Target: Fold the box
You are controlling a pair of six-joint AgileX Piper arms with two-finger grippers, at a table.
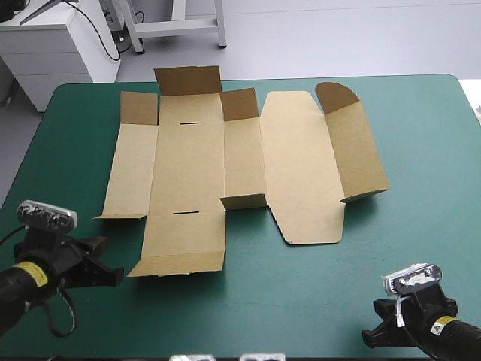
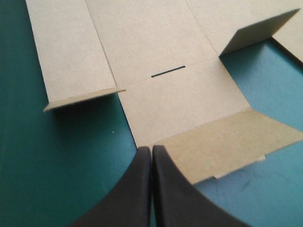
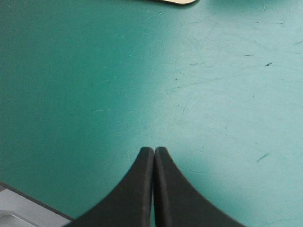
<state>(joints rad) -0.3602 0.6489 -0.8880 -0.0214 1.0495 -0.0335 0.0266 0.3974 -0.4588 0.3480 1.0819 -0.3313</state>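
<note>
The box (image 1: 225, 158) lies opened out as a flat brown sheet on the middle and far part of the teal-green table (image 1: 421, 248), with only some flaps a little raised along their creases. The left gripper (image 2: 151, 149) is closed to one point with nothing held. It is placed just before the near flap (image 2: 227, 146) at the sheet's near-left corner, and no contact with it can be made out. The right gripper (image 3: 154, 149) is also closed and empty, over bare cover, well apart from the box.

Several risks can be judged from here. If the near flap is pushed by the closed gripper, the light sheet may be slid over the smooth cover instead of being bent, because it is not pinned down by anything. If one wall is lifted alone, the whole board may be turned or tipped. The raised flaps may be flattened or creased the wrong way if they are struck from above. The narrow slot (image 2: 167, 71) is probably meant for a tab, so this fit may be spoiled by any shift.
</note>
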